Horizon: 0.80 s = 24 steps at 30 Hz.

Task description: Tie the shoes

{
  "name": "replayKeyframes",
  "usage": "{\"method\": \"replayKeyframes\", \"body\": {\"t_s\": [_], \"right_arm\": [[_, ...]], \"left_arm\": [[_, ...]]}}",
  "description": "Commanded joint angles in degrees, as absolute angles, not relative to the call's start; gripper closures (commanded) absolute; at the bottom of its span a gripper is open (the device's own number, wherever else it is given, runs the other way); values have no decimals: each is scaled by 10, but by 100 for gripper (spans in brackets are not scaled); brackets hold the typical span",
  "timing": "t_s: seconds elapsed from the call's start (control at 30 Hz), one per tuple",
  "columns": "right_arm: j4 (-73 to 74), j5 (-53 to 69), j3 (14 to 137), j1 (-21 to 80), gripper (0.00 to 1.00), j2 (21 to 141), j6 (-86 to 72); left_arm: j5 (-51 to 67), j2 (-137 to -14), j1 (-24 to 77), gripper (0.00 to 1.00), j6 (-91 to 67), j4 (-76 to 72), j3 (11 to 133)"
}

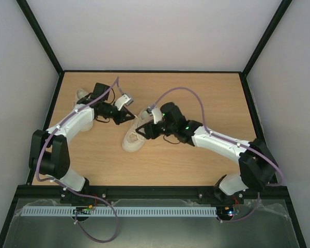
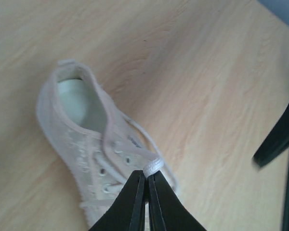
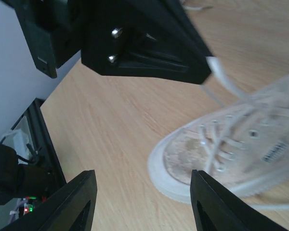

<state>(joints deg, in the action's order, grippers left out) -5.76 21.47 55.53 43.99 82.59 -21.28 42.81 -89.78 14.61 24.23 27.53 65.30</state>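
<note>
Two shoes: cream-white low-top sneakers with thin white laces, both on the wooden table [image 1: 206,98], well apart from each other.
Middle shoe [image 1: 133,137]: lies on its sole near the centre of the table, between the tips of the two arms; it runs at a slant from the far right to the near left in the top view.
Far shoe [image 1: 82,95]: sits toward the far left corner of the table, mostly hidden behind the left arm [image 1: 77,120]; only a pale edge of it shows.
Lace [image 2: 154,166]: one white end rises from the eyelets of the middle shoe to the tip of the left jaws; the rest runs loosely across the tongue and over the shoe's side onto the table.
Left jaws: pressed together, clamped on the end of the lace, just above the laced part of the middle shoe.
Right arm [image 1: 217,142]: reaches in from the near right, its tip just beside the middle shoe and close to the left arm's tip.
Right jaws: apart, holding nothing; in the wrist view its two black fingers [image 3: 79,197] stand wide, with bare table and the shoe's rounded toe showing beyond them.
Contact of right jaws with shoe: cannot tell from these views.
</note>
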Motion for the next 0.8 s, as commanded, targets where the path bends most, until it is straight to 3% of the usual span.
{"method": "replayKeyframes", "body": {"t_s": [0.0, 0.4, 0.63, 0.77], "right_arm": [[-172, 166, 534, 474, 46, 870, -238], [-332, 9, 488, 511, 45, 918, -255], [-299, 3, 542, 511, 42, 962, -242], [-295, -4, 545, 511, 51, 961, -244]], "left_arm": [[511, -895, 152, 98, 182, 326, 649], [617, -887, 155, 98, 49, 252, 653], [634, -885, 155, 98, -35, 210, 648], [652, -884, 155, 98, -81, 176, 635]]}}
